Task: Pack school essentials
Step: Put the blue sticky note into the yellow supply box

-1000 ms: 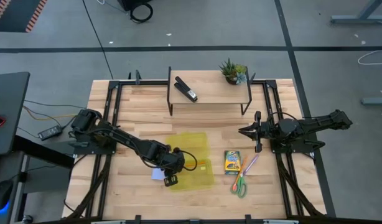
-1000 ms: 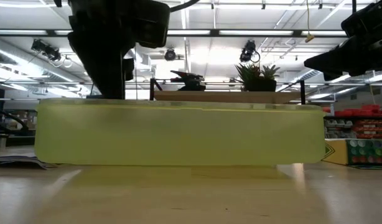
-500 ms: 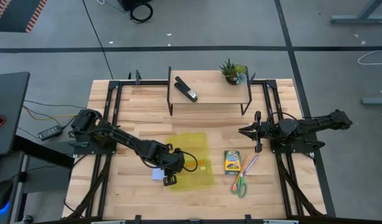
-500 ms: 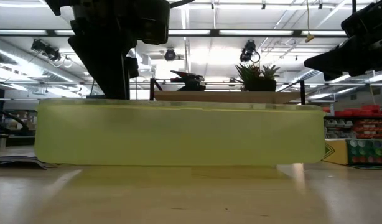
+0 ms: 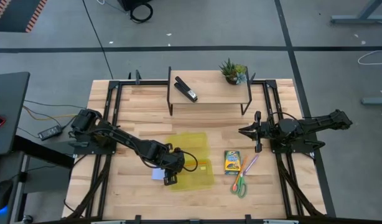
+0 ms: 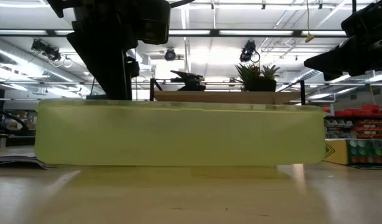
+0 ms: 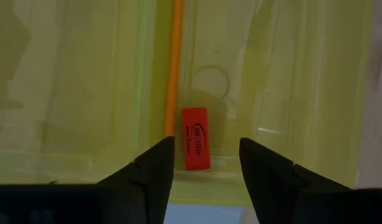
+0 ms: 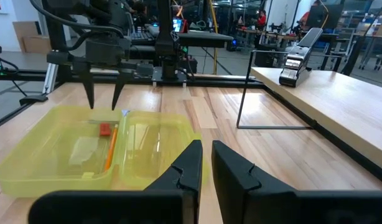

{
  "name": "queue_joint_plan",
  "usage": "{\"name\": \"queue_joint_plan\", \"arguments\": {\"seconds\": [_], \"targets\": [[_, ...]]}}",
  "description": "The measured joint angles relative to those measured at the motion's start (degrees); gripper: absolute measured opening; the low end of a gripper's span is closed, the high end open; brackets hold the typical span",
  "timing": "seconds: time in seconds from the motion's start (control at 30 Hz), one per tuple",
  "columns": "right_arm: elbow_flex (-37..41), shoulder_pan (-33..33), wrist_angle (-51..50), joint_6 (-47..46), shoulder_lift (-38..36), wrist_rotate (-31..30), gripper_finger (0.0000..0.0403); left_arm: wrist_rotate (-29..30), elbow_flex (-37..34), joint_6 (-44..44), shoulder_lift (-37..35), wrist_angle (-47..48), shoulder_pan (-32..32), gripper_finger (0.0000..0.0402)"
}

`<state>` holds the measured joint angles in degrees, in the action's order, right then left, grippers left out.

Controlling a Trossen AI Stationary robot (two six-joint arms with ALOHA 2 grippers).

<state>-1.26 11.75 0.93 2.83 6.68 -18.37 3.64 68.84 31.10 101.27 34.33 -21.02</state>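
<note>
One yellow case (image 5: pixel 192 160) lying open, one orange pencil (image 7: pixel 174 65), one red eraser (image 7: pixel 195 138), one crayon box (image 5: pixel 232 162), one scissors (image 5: pixel 239 185), one pen (image 5: pixel 250 164), one stapler (image 5: pixel 185 89), one notepad (image 5: pixel 157 175) showing, one plant (image 5: pixel 232 71) sitting on the shelf

The high view looks straight down on the whole table (image 5: pixel 147 106). The low view sits at tabletop height, close against the yellow case (image 6: pixel 178 134). Both wrist views face that same case, the left from just above, the right from farther across the table.

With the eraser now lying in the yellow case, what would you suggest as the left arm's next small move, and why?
Probably lift the left hand straight up out of the yellow case. It is open, and the red eraser lies free beside the orange pencil, so nothing is left to hold. The pale blue notepad beside the case looks like the nearest item.
</note>
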Motion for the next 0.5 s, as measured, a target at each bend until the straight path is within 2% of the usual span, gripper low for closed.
{"name": "queue_joint_plan", "arguments": {"seconds": [0.2, 0.33, 0.5], "targets": [[0.0, 0.0, 0.0, 0.0, 0.0, 0.0, 0.0042, 0.1, 0.0, 1.6, -0.8, -0.2, 0.0, 0.0198], [0.0, 0.0, 0.0, 0.0, 0.0, 0.0, 0.0042, 1.0, 0.0, 1.6, -2.1, 0.2, 0.0, 0.0181], [0.0, 0.0, 0.0, 0.0, 0.0, 0.0, 0.0042, 6.0, 0.0, 1.7, -5.6, 0.4, 0.9, 0.0153]]}}
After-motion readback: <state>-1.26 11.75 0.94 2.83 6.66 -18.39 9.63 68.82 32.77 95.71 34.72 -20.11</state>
